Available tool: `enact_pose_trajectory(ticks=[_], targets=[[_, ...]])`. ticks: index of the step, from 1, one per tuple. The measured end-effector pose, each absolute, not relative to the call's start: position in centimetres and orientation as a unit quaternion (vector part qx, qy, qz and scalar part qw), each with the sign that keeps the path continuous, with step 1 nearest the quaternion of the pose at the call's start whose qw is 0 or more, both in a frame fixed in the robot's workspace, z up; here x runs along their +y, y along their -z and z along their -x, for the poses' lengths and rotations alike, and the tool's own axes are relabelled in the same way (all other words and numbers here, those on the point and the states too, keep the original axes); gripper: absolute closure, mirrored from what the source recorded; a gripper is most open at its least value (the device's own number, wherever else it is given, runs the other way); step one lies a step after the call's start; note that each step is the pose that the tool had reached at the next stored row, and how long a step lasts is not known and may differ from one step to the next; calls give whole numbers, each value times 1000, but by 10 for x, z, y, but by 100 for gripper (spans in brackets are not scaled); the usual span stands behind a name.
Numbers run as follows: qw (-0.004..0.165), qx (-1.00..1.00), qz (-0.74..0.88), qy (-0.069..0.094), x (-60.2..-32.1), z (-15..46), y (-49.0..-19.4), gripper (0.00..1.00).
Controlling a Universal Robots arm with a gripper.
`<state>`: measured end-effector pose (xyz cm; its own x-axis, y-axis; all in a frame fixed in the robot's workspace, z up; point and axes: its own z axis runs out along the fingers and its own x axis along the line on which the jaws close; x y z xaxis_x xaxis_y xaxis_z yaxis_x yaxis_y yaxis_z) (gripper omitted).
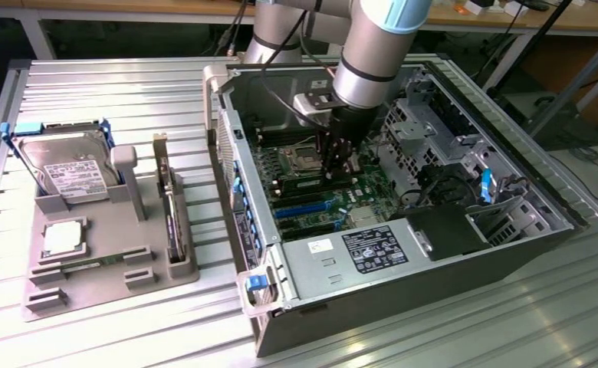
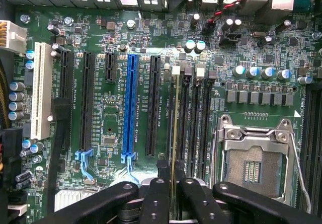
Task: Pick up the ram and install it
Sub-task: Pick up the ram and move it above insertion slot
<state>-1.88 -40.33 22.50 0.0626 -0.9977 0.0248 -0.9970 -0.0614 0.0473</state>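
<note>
Over motherboard (image 2: 113, 116), gripper (image 2: 174, 196) fingers (image 2: 156, 201) pinch ram (image 2: 175, 123) edge-on.

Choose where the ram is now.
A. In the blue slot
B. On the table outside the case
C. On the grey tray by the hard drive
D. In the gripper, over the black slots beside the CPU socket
D: in the wrist view the ram is held edge-on in the gripper, along the black slots next to the CPU socket.
</note>
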Motion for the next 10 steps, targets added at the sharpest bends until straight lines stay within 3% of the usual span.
enact_pose_trajectory(ticks=[10], targets=[[26,-685,-728,7,-403,17,-223,86]])
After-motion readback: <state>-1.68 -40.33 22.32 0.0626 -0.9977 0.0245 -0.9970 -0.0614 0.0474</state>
